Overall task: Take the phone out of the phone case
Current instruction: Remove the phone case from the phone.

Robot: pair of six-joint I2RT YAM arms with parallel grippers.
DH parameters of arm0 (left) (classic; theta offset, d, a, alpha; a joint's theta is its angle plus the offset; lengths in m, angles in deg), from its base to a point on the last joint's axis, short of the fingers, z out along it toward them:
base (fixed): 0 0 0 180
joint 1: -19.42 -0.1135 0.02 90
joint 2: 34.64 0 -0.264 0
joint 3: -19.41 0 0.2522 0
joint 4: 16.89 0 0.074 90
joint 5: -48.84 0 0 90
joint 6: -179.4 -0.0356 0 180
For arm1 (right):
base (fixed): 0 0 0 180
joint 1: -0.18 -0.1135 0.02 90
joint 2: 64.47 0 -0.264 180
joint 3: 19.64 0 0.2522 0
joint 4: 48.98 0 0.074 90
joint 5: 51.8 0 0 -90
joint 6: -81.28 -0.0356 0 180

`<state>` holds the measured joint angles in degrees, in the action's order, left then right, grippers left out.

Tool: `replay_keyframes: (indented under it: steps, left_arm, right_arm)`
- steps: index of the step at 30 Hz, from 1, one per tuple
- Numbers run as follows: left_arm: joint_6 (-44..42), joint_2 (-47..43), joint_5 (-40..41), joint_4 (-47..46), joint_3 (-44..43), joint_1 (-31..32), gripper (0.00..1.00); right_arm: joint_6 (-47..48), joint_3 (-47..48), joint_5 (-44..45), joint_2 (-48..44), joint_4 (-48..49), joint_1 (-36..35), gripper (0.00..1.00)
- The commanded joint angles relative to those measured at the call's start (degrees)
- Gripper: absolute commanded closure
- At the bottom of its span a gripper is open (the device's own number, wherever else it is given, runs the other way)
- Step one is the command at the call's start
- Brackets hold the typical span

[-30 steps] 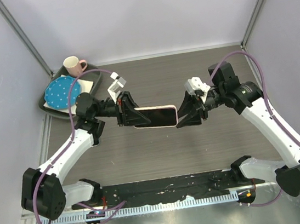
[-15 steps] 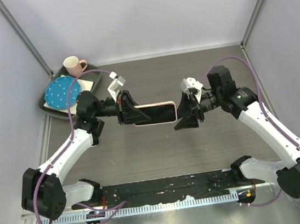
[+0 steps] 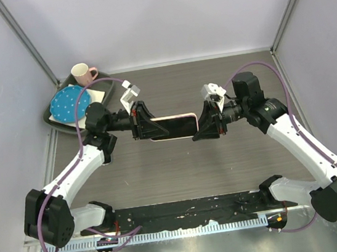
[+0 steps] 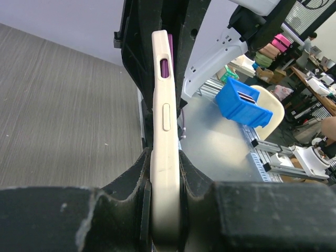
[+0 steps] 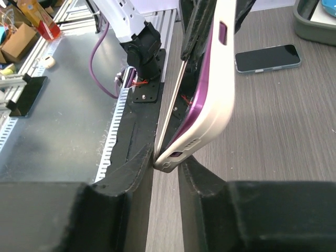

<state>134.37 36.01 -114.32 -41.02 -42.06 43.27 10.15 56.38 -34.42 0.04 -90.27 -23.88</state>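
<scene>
A cream phone case point(image 3: 172, 127) with a purple phone point(image 5: 202, 94) inside hangs level above the table between both arms. My left gripper point(image 3: 140, 126) is shut on its left end; in the left wrist view the case point(image 4: 164, 131) runs edge-on out of the gripper point(image 4: 165, 210), and purple shows through a side cutout. My right gripper point(image 3: 203, 126) meets the right end. In the right wrist view the case's bottom corner point(image 5: 176, 157) sits pinched between the two fingertips of that gripper point(image 5: 168, 165).
A second, dark phone point(image 5: 268, 58) lies flat on the table under my left arm. A grey tray point(image 3: 56, 119) at the back left holds a blue dotted plate point(image 3: 68, 104) and a pink mug point(image 3: 82, 73). Walls enclose three sides.
My right gripper has moved left and slightly up onto the case's right end, opening briefly and closing again. The left gripper kept its hold and barely moved.
</scene>
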Motion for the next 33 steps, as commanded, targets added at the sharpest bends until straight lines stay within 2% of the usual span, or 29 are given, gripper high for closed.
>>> replay_keyframes:
  steps: [1, 5, 11, 15, 21, 28, 33]
  left_arm:
    - [0.03, -1.22, 0.66, -4.12, -1.08, -0.3, 1.0]
    - [0.2, -1.13, 0.66, -4.12, -1.08, -0.3, 1.0]
    - [0.73, -0.69, 0.39, -4.12, -1.87, -0.39, 1.0]
    - [0.91, -0.43, 0.39, -4.12, -1.95, -0.39, 1.0]
    - [1.08, -0.43, 0.48, -4.04, -2.04, -0.39, 1.0]
    - [2.31, -0.16, 0.22, -4.3, -2.57, -0.3, 1.0]
    - [3.45, -0.25, -0.74, -4.56, -2.48, -0.3, 1.0]
  right_arm:
    - [-0.95, 1.82, -1.12, 0.09, 2.74, -0.38, 0.73]
    - [0.11, 1.11, -2.61, -0.26, 2.57, -0.38, 0.74]
    - [0.02, 1.55, -4.19, -0.35, 2.04, -0.38, 0.65]
    - [0.55, 1.9, -5.07, -0.61, 1.16, -0.38, 0.55]
    - [3.62, 1.11, -5.69, -0.7, -0.59, -0.38, 0.55]
    - [12.84, 1.02, -5.86, -0.97, -5.42, -0.38, 0.71]
    - [26.17, 2.86, -6.13, -1.05, -14.81, -0.38, 0.8]
